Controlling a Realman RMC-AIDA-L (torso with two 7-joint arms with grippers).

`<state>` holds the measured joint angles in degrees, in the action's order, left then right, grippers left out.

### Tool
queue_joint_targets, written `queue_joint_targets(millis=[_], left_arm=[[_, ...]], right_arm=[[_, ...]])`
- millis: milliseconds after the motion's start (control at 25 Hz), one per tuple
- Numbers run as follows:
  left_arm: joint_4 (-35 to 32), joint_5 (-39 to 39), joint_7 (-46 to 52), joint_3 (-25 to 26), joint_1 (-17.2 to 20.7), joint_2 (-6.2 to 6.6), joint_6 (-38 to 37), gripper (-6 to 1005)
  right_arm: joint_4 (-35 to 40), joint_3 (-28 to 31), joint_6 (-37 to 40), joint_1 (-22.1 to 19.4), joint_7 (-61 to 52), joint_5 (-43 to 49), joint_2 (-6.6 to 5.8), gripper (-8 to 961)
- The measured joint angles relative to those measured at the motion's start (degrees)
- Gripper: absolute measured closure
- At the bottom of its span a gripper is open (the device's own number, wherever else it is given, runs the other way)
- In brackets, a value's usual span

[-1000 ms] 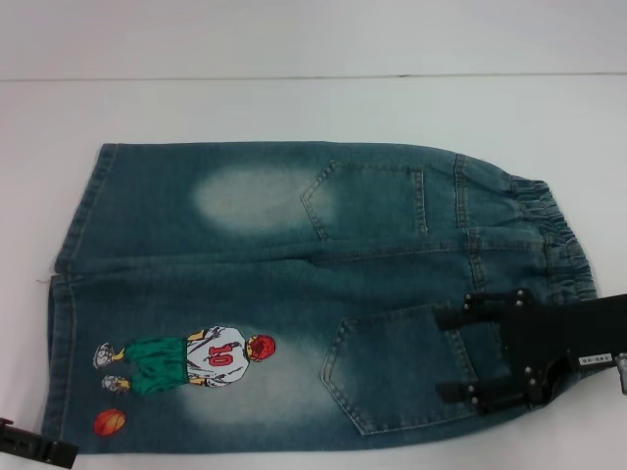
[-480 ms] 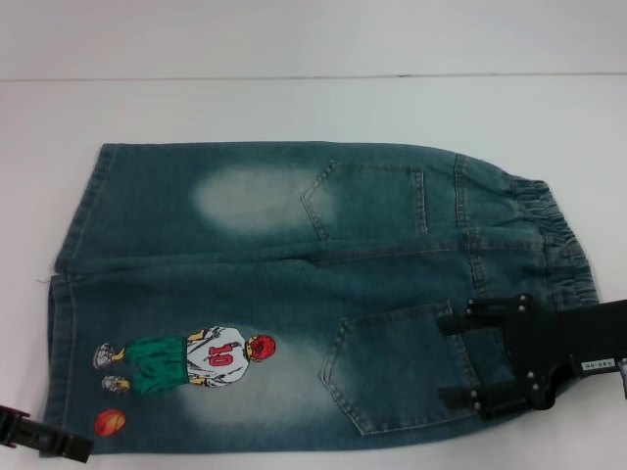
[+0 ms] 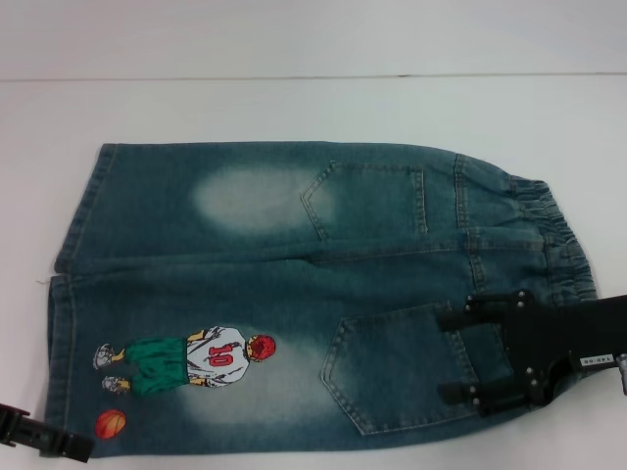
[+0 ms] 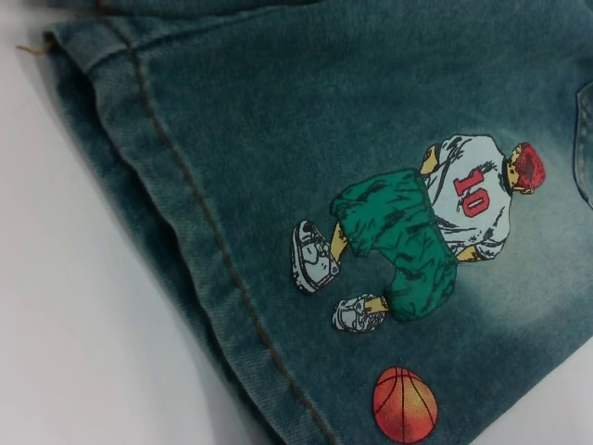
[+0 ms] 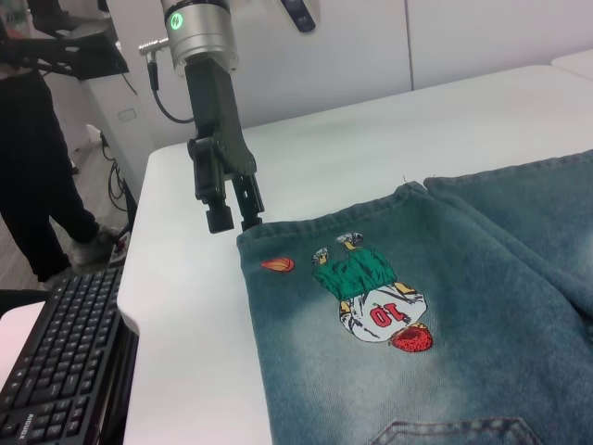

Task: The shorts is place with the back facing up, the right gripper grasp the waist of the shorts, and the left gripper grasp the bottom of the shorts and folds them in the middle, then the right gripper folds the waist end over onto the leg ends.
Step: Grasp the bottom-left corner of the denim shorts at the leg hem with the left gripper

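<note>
White table (image 3: 294, 108), shorts (image 3: 294, 294) flat; left claw (image 5: 232, 215) has slid in beside the hem corner, fingers wide apart, while right claw (image 3: 490, 352), spread wide, hovers over the waist. Grasps next.

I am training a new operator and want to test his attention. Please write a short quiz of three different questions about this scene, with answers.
1. True or false: the left gripper already clamps the hem of the shorts.
2. Which number is on the printed player? A) 23 B) 10 C) 7
3. Fill in: the right gripper hovers over the back ____ near the waistband.

Key:
1. False; it hangs at the leg corner, beside the printed basketball, over the table.
2. B
3. pocket
</note>
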<state>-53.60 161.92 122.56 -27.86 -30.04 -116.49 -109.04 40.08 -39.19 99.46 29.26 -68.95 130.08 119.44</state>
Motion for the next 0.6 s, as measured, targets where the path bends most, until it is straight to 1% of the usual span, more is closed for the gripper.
queue_joint_targets(millis=[520, 600], left_arm=[[0.3, 0.0, 0.1, -0.3, -0.7, -0.34, 1.2, 87], [0.3, -0.1, 0.2, -0.4, -0.6, -0.37, 1.9, 121]], right_arm=[[0.0, 0.0, -0.6, 0.1, 0.1, -0.1, 0.08, 108], [0.0, 0.0, -0.6, 0.0, 0.0, -0.1, 0.09, 109]])
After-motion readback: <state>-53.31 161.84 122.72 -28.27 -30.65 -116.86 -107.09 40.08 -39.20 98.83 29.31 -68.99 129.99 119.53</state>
